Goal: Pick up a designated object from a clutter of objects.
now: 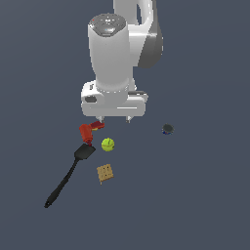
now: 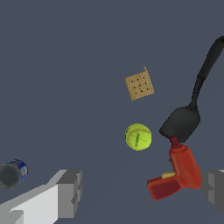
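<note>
**Open gripper held above the clutter, ball not yet grasped**

The gripper point(image 1: 115, 118) is seen spread apart, with nothing between its fingers; in the wrist view the two grey fingertips point(image 2: 70, 192) stand well apart at either side, and the dark floor point(image 1: 205, 195) is visible between them. The gripper is held above the floor, over the far edge of the clutter.

The yellow-green ball point(image 1: 108, 144) is found on the floor, just nearer than the gripper in the exterior view and free of any contact with it. Dark seams are shown on it in the wrist view point(image 2: 138, 137). Just beside it, toward the exterior view's left, the red bent object point(image 1: 89, 130) is lying, and the blade of the long black spatula point(image 1: 66, 178) is placed near the ball, touching or almost touching the red object's tip. The tan square cracker point(image 1: 105, 173) is seen nearer still, a little apart from the ball. The dark round object point(image 1: 167, 129) is set well apart, toward the exterior view's right.
</note>
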Available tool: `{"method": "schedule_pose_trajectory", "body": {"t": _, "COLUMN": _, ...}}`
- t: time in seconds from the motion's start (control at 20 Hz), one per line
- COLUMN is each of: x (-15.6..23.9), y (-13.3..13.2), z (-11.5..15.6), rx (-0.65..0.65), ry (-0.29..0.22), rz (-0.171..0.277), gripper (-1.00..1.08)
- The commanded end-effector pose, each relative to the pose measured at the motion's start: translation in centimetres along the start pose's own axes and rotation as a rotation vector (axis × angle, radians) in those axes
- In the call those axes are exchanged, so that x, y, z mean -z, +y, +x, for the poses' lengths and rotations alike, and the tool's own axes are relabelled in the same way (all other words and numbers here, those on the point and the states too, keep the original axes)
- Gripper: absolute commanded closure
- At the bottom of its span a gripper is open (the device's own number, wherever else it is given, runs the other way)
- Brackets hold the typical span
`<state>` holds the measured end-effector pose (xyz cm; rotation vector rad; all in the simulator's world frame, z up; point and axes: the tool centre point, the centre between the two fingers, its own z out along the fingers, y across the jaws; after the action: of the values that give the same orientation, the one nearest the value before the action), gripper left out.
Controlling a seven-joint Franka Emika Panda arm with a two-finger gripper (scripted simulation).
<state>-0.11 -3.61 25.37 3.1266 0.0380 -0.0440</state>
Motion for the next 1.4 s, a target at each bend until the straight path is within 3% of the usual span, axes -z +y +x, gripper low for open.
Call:
{"method": "schedule_pose_trajectory", "body": {"t": 0.0, "x": -1.9, "y": 0.5, "z": 0.1, "rx": 0.007, "ry": 0.003, "rz": 0.004, "gripper": -0.92}}
{"method": "schedule_pose_trajectory", "body": {"t": 0.7, "x": -13.5, "y": 3.9, "z": -1.0, "rx": 0.043, "ry": 0.024, "rz": 0.015, "gripper": -0.92}}
{"method": "schedule_pose_trajectory", "body": {"t": 1.35, "x": -16.3, "y": 4.8, "z": -1.9, "rx": 0.049, "ry": 0.027, "rz": 0.014, "gripper": -0.92}}
